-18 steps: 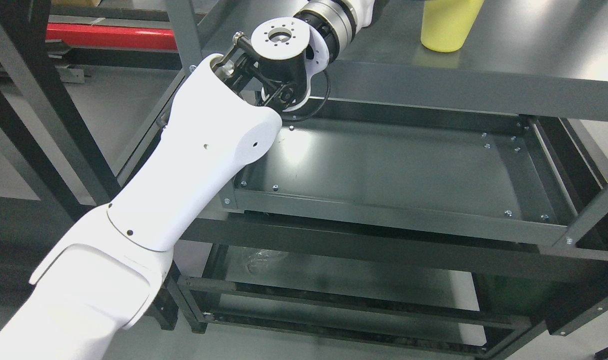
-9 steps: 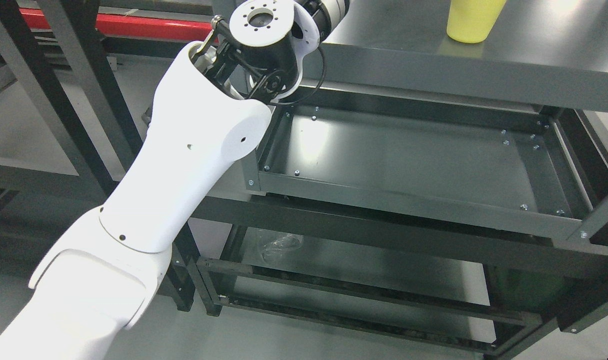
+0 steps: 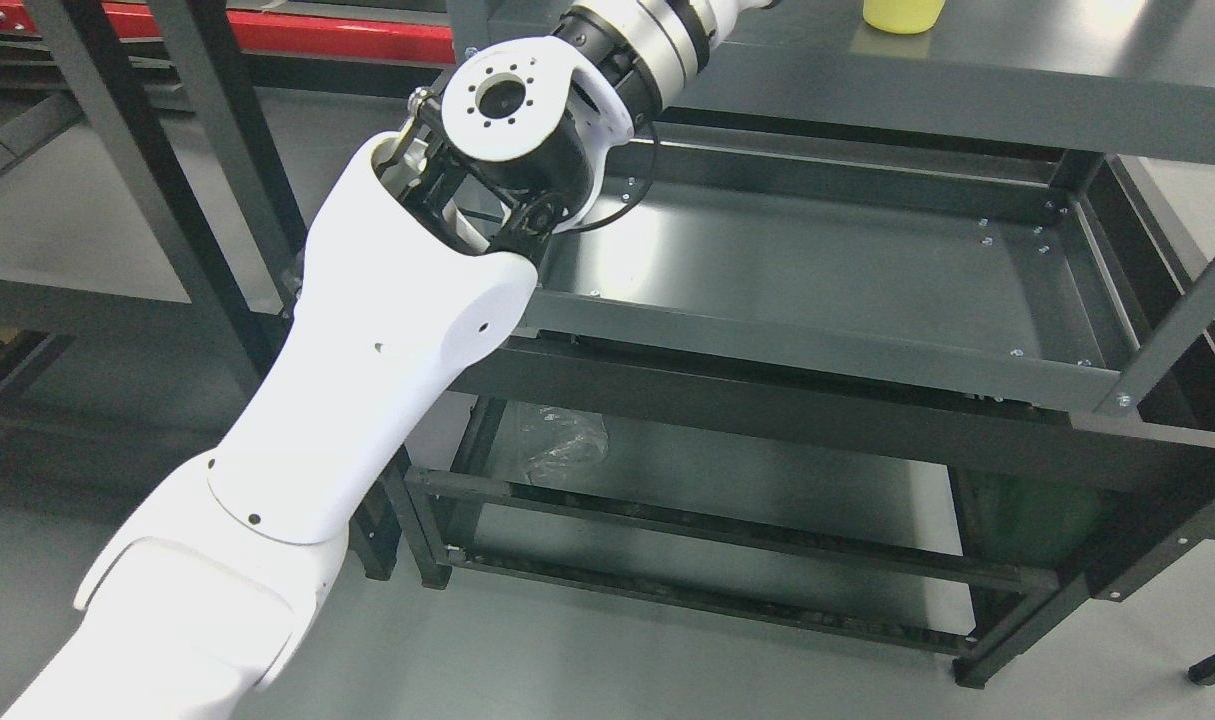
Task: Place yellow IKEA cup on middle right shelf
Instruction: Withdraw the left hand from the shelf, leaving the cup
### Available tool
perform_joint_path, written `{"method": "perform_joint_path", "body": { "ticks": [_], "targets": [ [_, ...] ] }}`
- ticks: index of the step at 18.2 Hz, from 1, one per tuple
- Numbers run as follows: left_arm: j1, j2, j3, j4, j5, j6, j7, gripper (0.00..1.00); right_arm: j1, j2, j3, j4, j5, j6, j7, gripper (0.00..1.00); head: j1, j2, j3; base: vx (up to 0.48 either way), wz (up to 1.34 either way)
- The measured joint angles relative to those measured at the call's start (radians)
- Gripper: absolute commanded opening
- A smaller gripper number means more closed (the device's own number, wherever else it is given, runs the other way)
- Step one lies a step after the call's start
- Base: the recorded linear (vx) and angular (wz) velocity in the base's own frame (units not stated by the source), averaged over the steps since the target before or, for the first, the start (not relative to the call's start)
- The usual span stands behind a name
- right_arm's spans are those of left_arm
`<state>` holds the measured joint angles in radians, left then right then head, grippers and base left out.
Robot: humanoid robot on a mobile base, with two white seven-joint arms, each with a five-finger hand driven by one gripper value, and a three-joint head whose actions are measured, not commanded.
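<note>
I see the big grey metal rack (image 3: 867, 350) filling most of my view. It has dark legs and flat metal shelves, 1 above another. The top shelf (image 3: 967, 90) runs across the upper right of my view. Under it sits a tray shelf (image 3: 817, 270) with low walls and small screws along its edges. This tray shelf has nothing on it. Lower down, near the floor, there is a bottom shelf (image 3: 747, 500), and a crumpled bit of clear plastic (image 3: 557, 445) lies on its left end.

My left arm (image 3: 367, 350) comes up from the lower left. It is white and thick, and it crosses in front of the rack's left side. At the elbow there is a round black and white joint (image 3: 512, 120) with a ring of small holes. Past the joint, a silver and black wrist part (image 3: 647, 40) goes up and out of the top of my view, just over the edge of the top shelf. The hand itself is out of sight, so I cannot tell what its fingers are doing.

The yellow cup (image 3: 902, 14) stands on the top shelf, at the very top edge of my view. I only see its bottom part. It is off to the right of the arm, apart from it.
</note>
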<state>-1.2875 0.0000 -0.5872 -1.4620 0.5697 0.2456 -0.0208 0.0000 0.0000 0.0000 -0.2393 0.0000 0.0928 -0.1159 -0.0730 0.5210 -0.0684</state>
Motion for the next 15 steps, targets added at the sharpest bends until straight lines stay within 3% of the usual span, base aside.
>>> {"method": "perform_joint_path", "body": {
  "ticks": [5,9,15],
  "targets": [
    [0.164,0.0,-0.027,-0.02,-0.147,-0.173,-0.109,0.99,0.0,0.0,0.0,0.0,0.0,0.0,0.0,0.99,0.0,0.0,0.0,-0.139,0.12],
    [0.341,0.0,-0.027,-0.002,-0.239,-0.234,-0.13,0.99,0.0,0.0,0.0,0.0,0.0,0.0,0.0,0.99,0.0,0.0,0.0,-0.074,0.02],
    [0.597,0.0,0.04,0.04,-0.326,-0.246,0.039,0.99,0.0,0.0,0.0,0.0,0.0,0.0,0.0,0.99,0.0,0.0,0.0,-0.011,0.0]
  ]
}}
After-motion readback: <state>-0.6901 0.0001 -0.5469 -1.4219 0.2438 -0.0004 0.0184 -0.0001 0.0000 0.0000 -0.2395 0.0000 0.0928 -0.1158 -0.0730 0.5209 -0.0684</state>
